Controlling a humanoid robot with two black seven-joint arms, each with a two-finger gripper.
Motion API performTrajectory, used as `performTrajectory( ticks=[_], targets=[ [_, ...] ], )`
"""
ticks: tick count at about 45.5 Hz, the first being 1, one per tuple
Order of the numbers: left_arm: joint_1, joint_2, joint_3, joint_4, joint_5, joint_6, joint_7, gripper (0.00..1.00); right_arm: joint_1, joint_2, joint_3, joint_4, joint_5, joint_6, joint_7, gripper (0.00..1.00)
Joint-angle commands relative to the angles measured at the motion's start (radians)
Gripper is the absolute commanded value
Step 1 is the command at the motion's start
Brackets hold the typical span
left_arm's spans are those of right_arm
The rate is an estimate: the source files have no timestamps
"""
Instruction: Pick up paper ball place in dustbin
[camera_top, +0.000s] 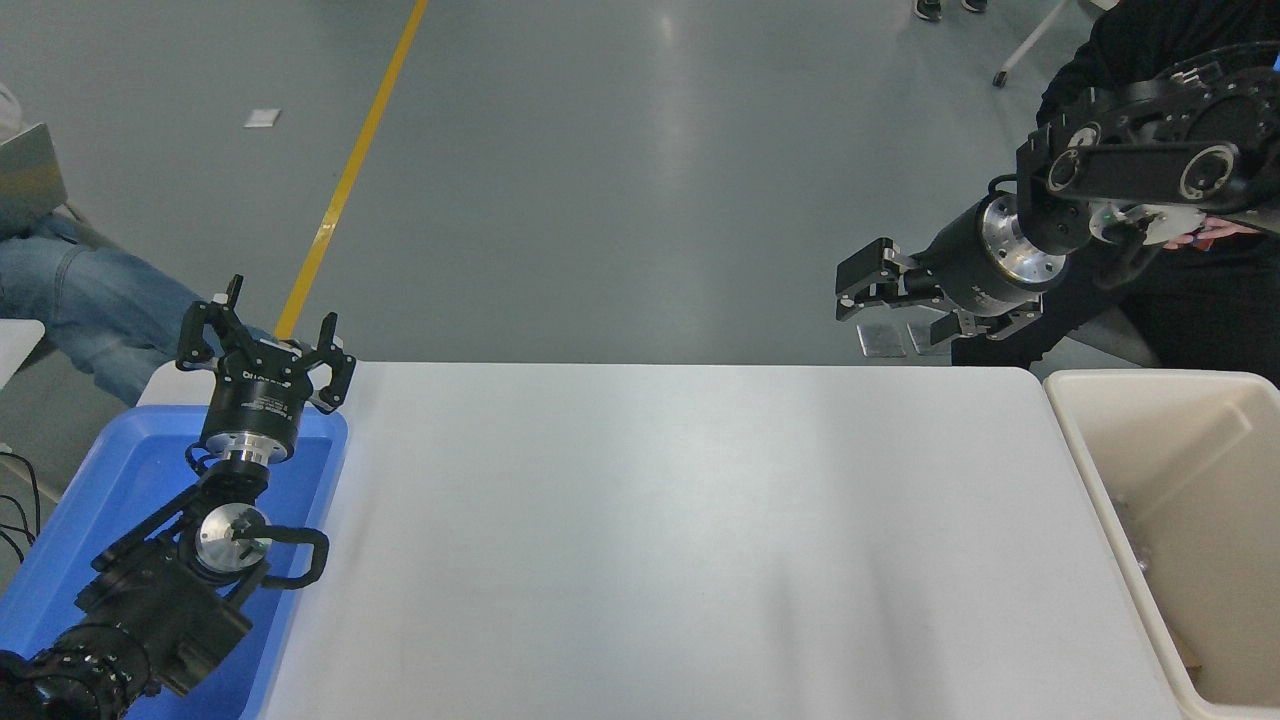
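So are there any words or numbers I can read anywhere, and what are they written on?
Left gripper: small white print on its black body, too blurred to read.
Right gripper: faint small print on its black body, too blurred to read.
Dustbin, blue tray, table: no writing on them.

Camera: one head view, high on the robot's side.
Facing: forward and down over the white tabletop (650, 540).
Reach: near edge to grey floor (620, 170) beyond.
Closeness: mid-range, arms entering from both sides.
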Motion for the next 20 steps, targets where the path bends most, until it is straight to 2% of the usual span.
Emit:
performTrajectory(
  ticks=[1, 20],
  targets=[
    [0.000, 0.000, 0.001, 0.001, 0.000, 0.000, -0.001, 0.99, 0.154, -0.026, -0.018, 0.162, 0.001, 0.093, 0.000, 1.00],
    [0.000, 0.000, 0.000, 0.000, 0.000, 0.000, -0.001, 0.99, 0.258, -0.046, -0.038, 0.242, 0.004, 0.139, 0.000, 1.00]
  ],
)
